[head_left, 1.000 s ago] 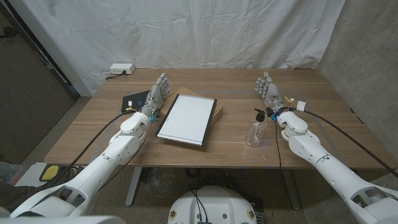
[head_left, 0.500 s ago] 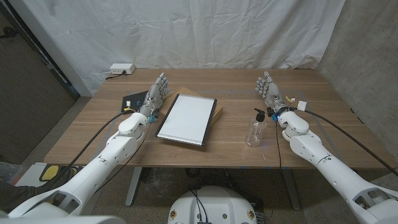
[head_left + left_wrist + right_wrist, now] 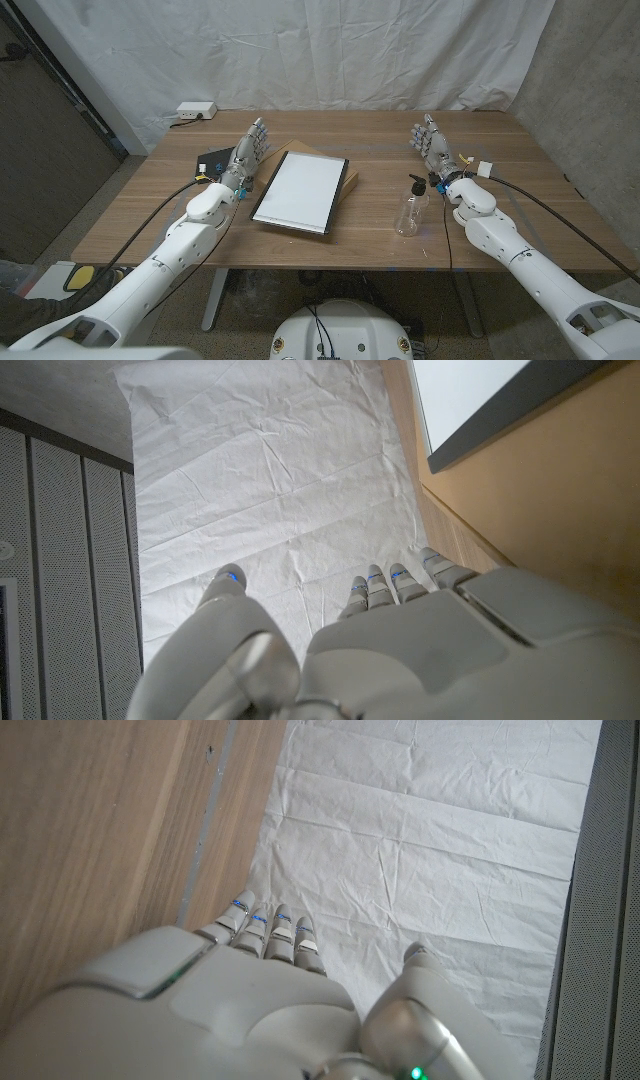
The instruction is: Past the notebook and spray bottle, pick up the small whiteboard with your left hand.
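White and black-framed, the small whiteboard [image 3: 300, 191] is lying mid-tabletop [image 3: 360, 240] on a brown cardboard box. Just beside its left edge the left robot hand [image 3: 246, 156] is standing with fingers extended and holding nothing. The spray bottle [image 3: 409, 209] is standing well to the right of the whiteboard, near the right robot hand [image 3: 431, 142], whose fingers are likewise spread and empty.

A white whiteboard [image 3: 297, 190] with black frame, clear spray bottle [image 3: 408, 212], brown wooden table [image 3: 380, 150].
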